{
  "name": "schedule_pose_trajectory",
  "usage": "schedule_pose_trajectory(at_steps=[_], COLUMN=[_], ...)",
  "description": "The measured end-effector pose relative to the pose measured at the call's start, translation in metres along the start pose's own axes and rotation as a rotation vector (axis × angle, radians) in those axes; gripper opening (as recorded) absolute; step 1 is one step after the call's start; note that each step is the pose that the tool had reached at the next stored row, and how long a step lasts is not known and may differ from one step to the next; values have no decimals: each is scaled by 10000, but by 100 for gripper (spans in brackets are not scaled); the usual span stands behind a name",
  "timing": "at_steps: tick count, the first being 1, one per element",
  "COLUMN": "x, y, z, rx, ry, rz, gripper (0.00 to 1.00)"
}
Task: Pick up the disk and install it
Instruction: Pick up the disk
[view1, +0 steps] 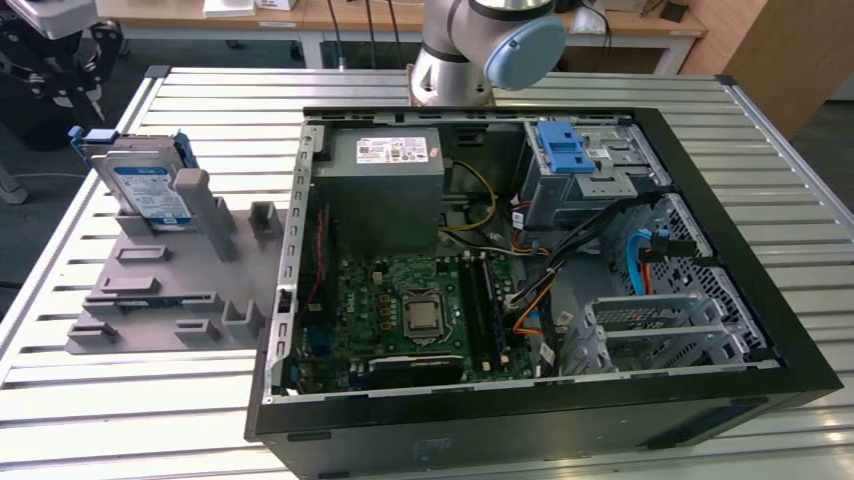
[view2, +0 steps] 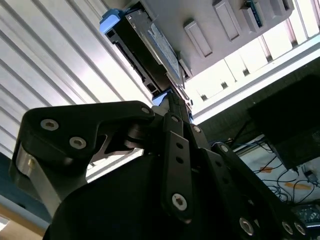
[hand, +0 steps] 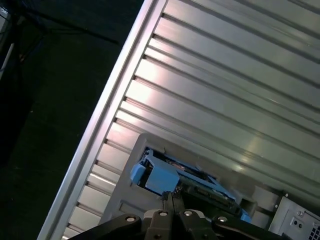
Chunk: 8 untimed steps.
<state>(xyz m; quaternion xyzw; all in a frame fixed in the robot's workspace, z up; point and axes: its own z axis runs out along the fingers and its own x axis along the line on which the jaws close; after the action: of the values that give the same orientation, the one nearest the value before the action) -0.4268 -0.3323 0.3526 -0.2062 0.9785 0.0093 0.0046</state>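
Observation:
The disk (view1: 144, 186), silver with a blue-and-white label and a blue carrier, stands on edge in a grey holder plate (view1: 174, 290) at the exterior view's left, beside the open computer case (view1: 747, 300). Both wrist views show the disk (view2: 146, 47) (hand: 161, 178) close to the fingertips. My gripper (view2: 171, 100) (hand: 173, 196) hangs above it with its black fingers pressed together and nothing between them. The fingertips lie over the disk's blue carrier end without touching it.
Inside the case, a grey drive cage with a blue latch (view1: 569, 152) sits at the far right, and a grey power supply box (view1: 387, 190) at the far left. The arm's base (view1: 467, 50) stands behind the case on the slatted aluminium table (view1: 134, 420).

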Motion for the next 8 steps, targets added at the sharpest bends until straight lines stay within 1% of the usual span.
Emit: schedule_pose_trajectory(at_steps=[8], x=[-1], y=[3], z=[7], rx=[-15], ry=[20], rz=[-1176], gripper=[11])
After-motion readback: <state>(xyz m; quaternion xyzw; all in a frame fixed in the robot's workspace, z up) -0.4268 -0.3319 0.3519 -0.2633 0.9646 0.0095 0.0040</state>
